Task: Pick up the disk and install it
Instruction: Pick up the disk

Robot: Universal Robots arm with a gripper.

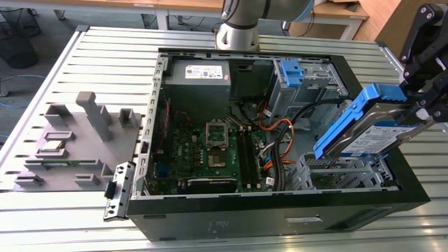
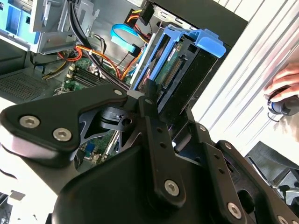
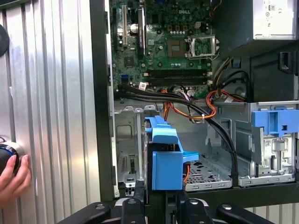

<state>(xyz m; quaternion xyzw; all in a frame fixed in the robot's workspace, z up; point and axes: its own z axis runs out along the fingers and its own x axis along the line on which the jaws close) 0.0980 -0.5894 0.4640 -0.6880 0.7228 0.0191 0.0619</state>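
My gripper (image 1: 420, 111) is shut on the disk (image 1: 375, 134), a silver-grey drive with a blue-and-white label in a bright blue bracket (image 1: 352, 118). The disk hangs tilted over the open computer case (image 1: 280, 210), at the exterior view's right. Its lower end is just above the grey metal drive cage (image 1: 343, 171). In the second wrist view the fingers (image 2: 150, 105) clamp the disk (image 2: 184, 70) edge-on. In the first wrist view the disk's blue bracket (image 3: 164, 161) stands over the empty cage bay (image 3: 128, 154).
A bare blue bracket (image 1: 290, 72) sits in the far bay, next to the grey power-supply box (image 1: 199, 72). Orange and black cables (image 1: 276, 131) run beside the motherboard (image 1: 210, 152). A grey fixture (image 1: 77, 136) stands on the slatted table. A person's hand (image 3: 14, 172) holds a knob nearby.
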